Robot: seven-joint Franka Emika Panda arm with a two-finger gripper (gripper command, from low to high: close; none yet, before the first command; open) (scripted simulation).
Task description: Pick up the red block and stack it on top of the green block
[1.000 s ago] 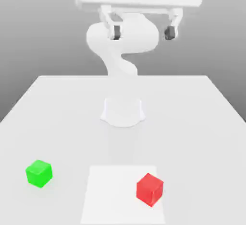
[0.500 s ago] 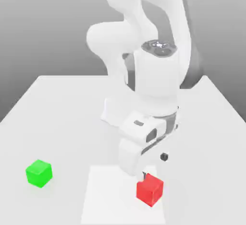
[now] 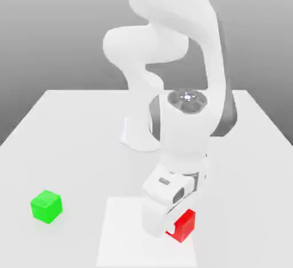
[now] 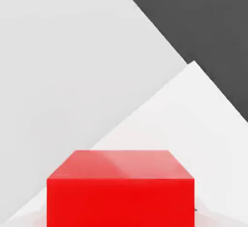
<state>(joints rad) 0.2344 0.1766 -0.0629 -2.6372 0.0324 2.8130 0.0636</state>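
Observation:
The red block (image 3: 186,227) rests on a white square mat (image 3: 123,235) near the table's front, toward the exterior view's right. My gripper (image 3: 175,224) has come down over it, the hand covers the block's left side, and the jaws are shut on it. In the hand view the red block (image 4: 121,192) sits very close, with its top and one side face showing. The green block (image 3: 46,206) stands alone on the table toward the exterior view's left, well away from the gripper.
The white table (image 3: 68,135) carries the arm's round base (image 3: 136,136) at its middle back. The arm's upper links loom above the mat. Beyond the table's edge the hand view shows dark floor (image 4: 208,18).
The hand dropped from high above the table down onto the red block, and the jaws went from wide open to shut around it. The red block has shifted slightly; the green block has not moved.

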